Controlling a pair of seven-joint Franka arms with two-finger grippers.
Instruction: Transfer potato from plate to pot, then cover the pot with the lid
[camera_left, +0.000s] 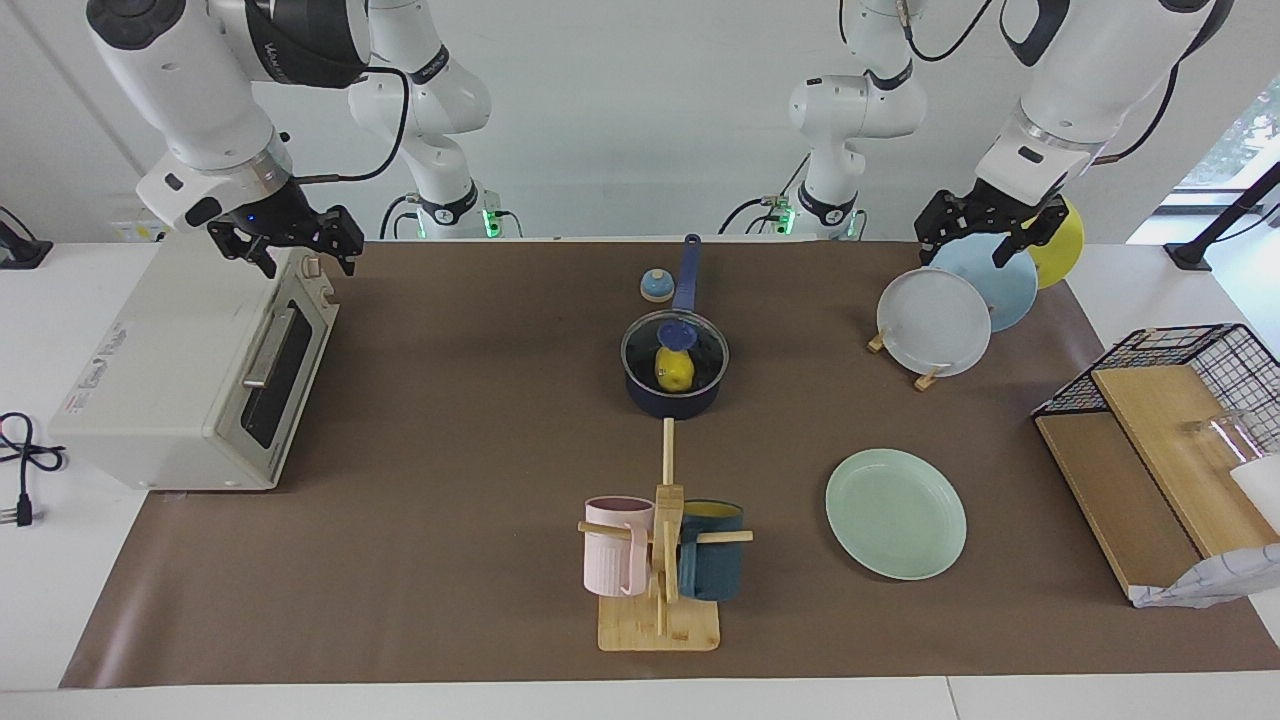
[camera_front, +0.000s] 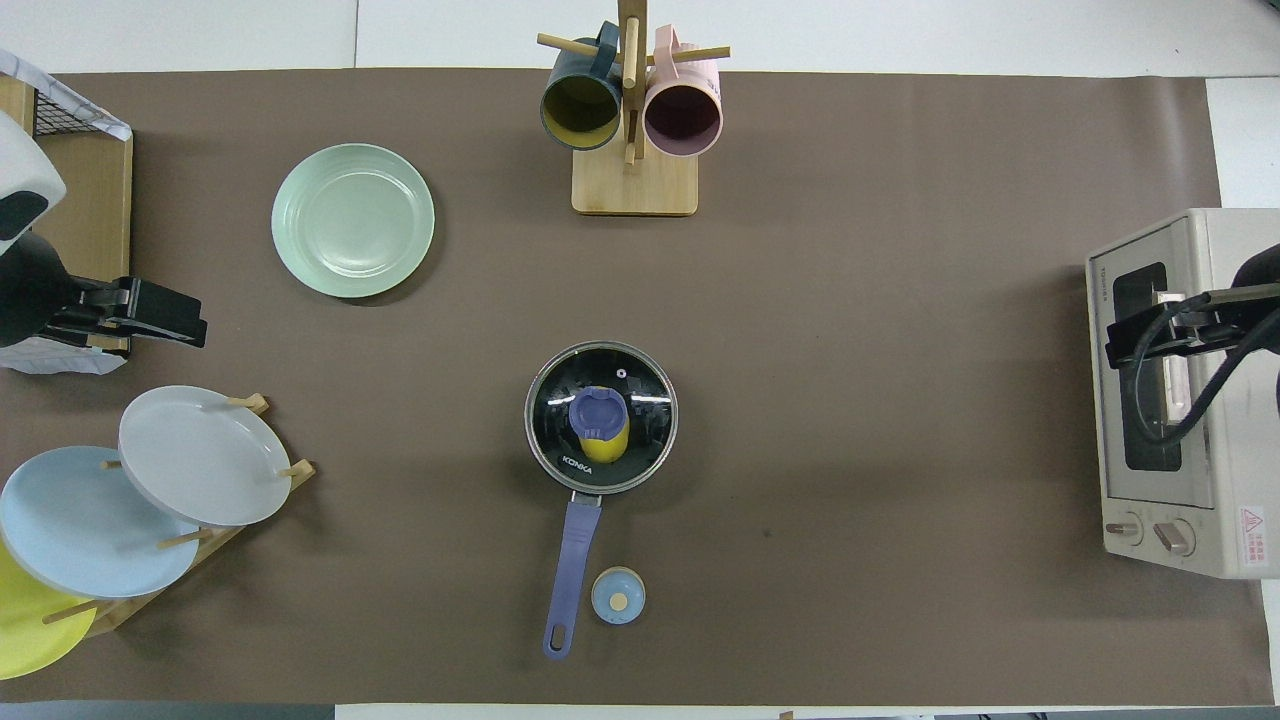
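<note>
The dark blue pot (camera_left: 672, 403) stands mid-table, its long handle (camera_front: 572, 560) pointing toward the robots. The glass lid (camera_left: 703, 352) (camera_front: 642, 400) sits on the pot, blue knob up. Through the glass shows the yellow potato (camera_left: 675, 372) (camera_front: 605, 446), inside the pot. The mint-green plate (camera_left: 896, 513) (camera_front: 353, 220) lies bare, farther from the robots, toward the left arm's end. My left gripper (camera_left: 985, 240) (camera_front: 150, 318) hangs open near the rack of standing plates. Over the toaster oven's top, my right gripper (camera_left: 308, 260) (camera_front: 1125, 345) is open, with nothing in it.
A toaster oven (camera_left: 190, 370) fills the right arm's end. A wooden mug tree (camera_left: 660, 560) with a pink and a teal mug stands farther out than the pot. A small bell (camera_left: 656, 285) sits beside the handle. Plate rack (camera_left: 935, 320) and wire basket (camera_left: 1190, 370) occupy the left arm's end.
</note>
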